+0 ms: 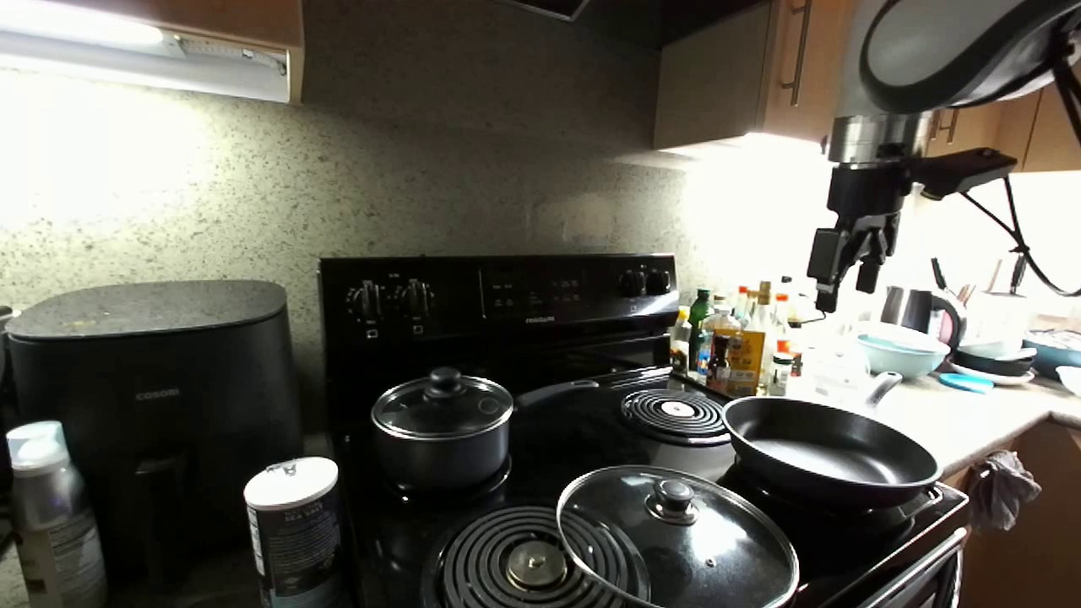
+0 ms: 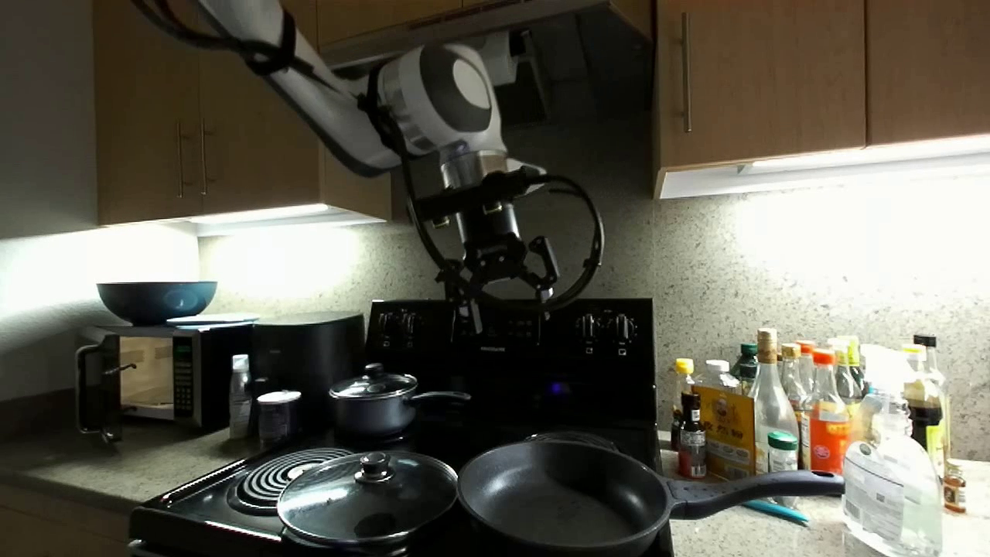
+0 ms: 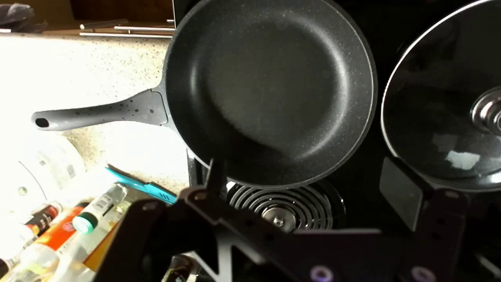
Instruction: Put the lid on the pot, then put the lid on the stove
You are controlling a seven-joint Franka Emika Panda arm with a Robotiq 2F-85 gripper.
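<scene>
The lid (image 1: 718, 553), clear glass with a steel rim and a dark knob, lies knob up on the front of the stove (image 1: 562, 443), partly over a coil burner. Right beside it sits the pot, a wide black frying pan (image 2: 564, 499) with nothing in it; its handle reaches out over the counter. Both exterior views have my gripper (image 2: 509, 305) high above the cooktop, fingers pointing down. From the wrist view, the pan (image 3: 270, 78) fills the middle and the lid (image 3: 430, 98) is cut off at the right edge. My gripper (image 3: 309, 182) is spread wide, holding nothing.
A smaller pot (image 1: 443, 452) with its own glass lid stands at the stove's rear. Bottles (image 2: 797, 410) crowd the counter beside the stove, with a spray bottle (image 2: 885, 495) near the pan's handle. An air fryer (image 1: 152, 422) and a canister (image 1: 291, 532) flank the opposite side.
</scene>
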